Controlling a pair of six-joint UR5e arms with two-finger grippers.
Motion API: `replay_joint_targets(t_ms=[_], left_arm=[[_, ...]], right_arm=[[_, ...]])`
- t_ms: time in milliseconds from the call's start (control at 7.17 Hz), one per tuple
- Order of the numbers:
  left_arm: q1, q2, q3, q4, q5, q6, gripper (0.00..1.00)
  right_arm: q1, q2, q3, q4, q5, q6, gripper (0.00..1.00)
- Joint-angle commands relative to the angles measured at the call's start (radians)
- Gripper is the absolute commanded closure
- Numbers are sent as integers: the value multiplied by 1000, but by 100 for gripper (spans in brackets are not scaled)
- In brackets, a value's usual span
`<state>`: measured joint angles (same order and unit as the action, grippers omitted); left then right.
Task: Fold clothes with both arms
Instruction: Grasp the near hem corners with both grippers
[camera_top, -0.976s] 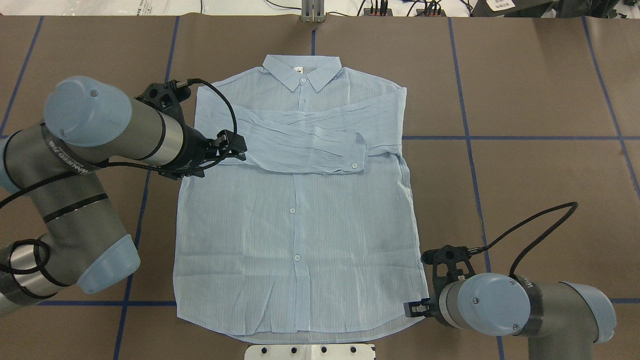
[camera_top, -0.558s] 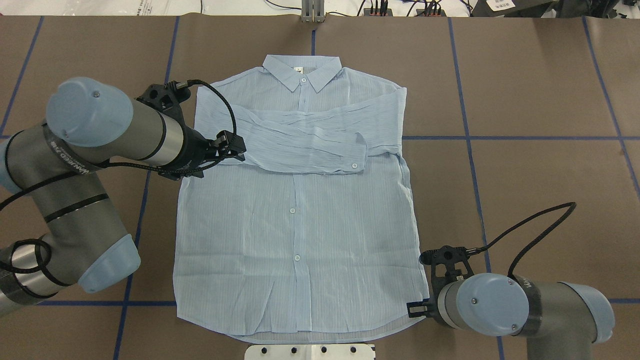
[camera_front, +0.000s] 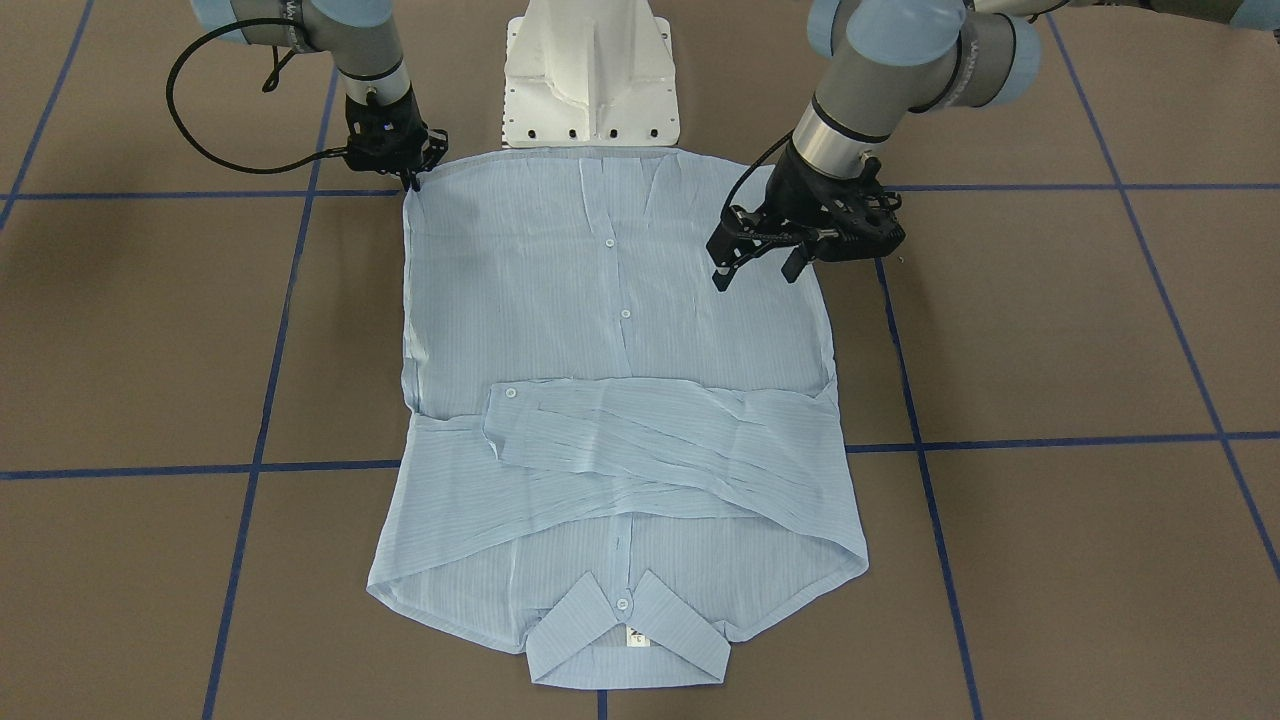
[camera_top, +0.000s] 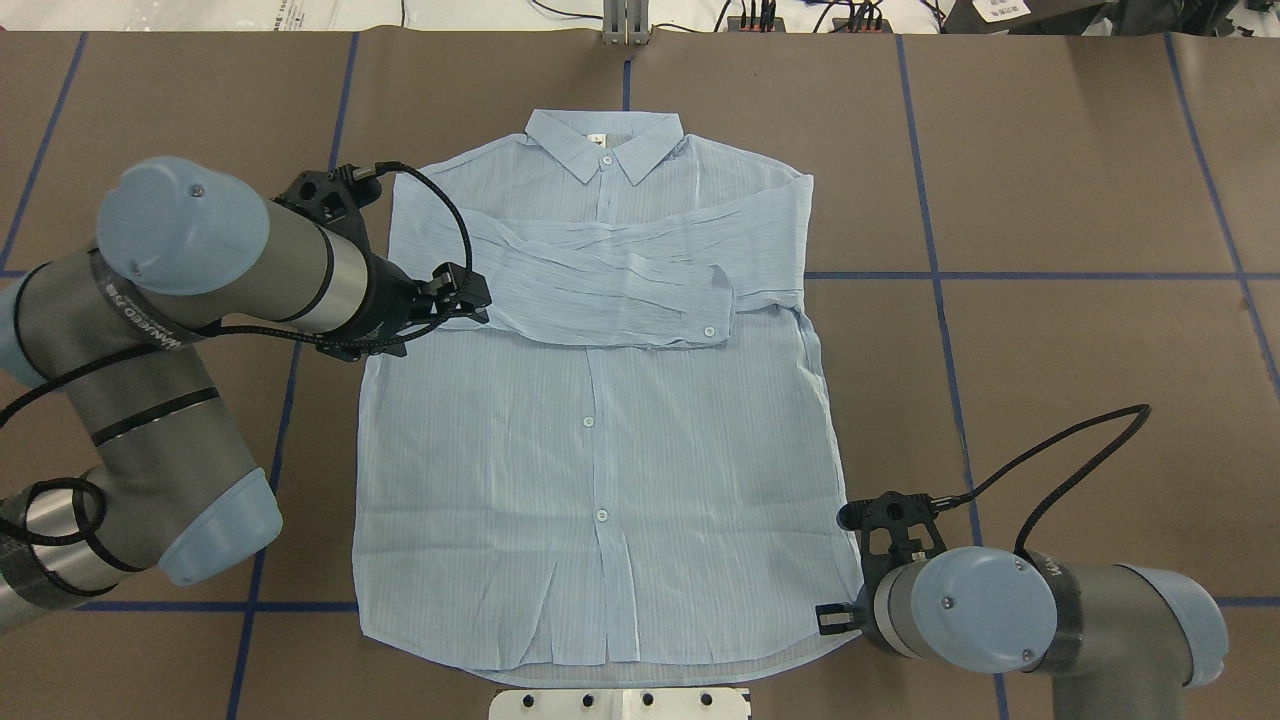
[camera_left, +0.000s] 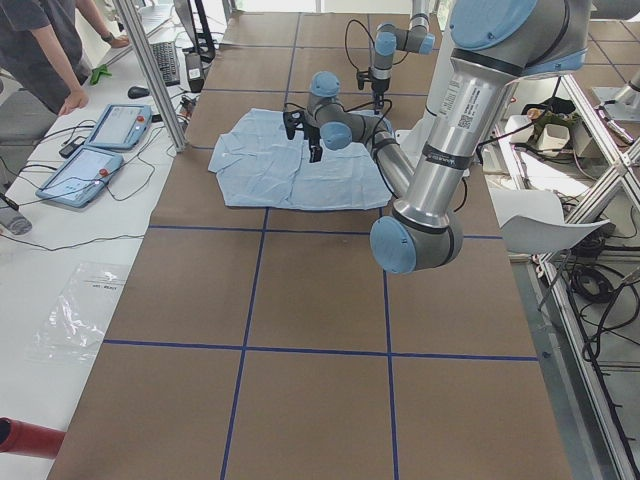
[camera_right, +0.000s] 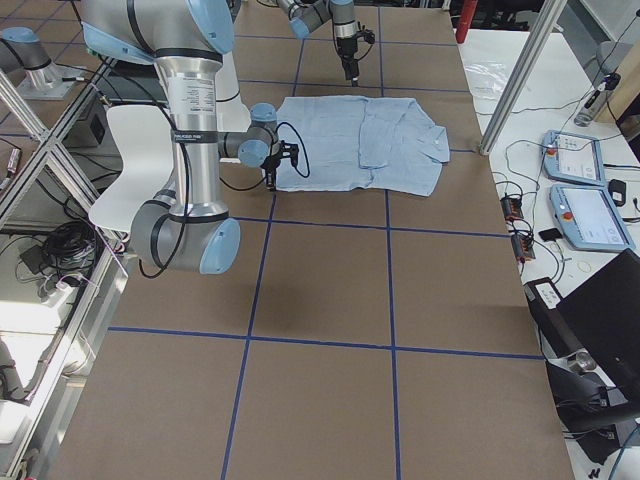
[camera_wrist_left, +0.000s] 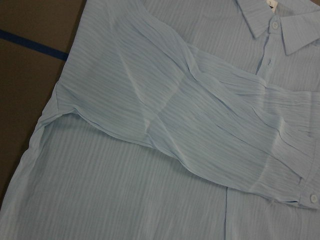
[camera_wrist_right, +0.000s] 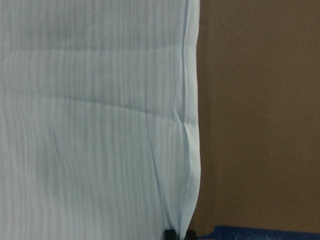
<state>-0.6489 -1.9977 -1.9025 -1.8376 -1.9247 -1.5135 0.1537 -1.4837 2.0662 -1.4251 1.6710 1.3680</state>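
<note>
Brown matting crossed by blue tape lines covers the table (camera_top: 1080, 180), and we take the white pedestal base (camera_front: 590, 90) as our marker. Just beyond the base the shirt (camera_top: 600, 450) lies flat and face up, its hem (camera_top: 600, 665) nearest the base and its collar (camera_top: 605, 145) farthest from it. Closest to the base, at the hem corner on the robot's right, the right gripper (camera_front: 412, 178) points down. In its wrist view the fingertips (camera_wrist_right: 172, 234) sit close together on the cloth's edge, so we judge it still closing on that corner. Farther from the base, the left gripper (camera_front: 754, 278) hovers over the shirt's opposite side with its jaws spread, grasping nothing. Beyond it both sleeves (camera_top: 600, 270) already lie crossed over the chest, one cuff (camera_top: 712, 318) on top. We judge that the sleeve folds are done and the hem-to-collar fold is starting. The next move calls for the left gripper to come back toward the base, pinch its own hem corner, and then for both arms to lift evenly and carry the hem away from the base toward the collar.
</note>
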Motion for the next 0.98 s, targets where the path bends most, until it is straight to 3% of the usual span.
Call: replay_joint_targets(t_ms=[0,418,697,836], left_arm=[[0,4,2,-2,1,1,0],[26,110,-73,-8,9,-16,0],[229,267,-221,-6,144,-206,0],[350,325,-234,-2,242,-294,1]], right_arm=[[0,2,3,0,-7,0,100],[1,11,69,2,-11,2,100],[0,25,66,18,-11,3,100],[1,23,63,31,-13,3,100]])
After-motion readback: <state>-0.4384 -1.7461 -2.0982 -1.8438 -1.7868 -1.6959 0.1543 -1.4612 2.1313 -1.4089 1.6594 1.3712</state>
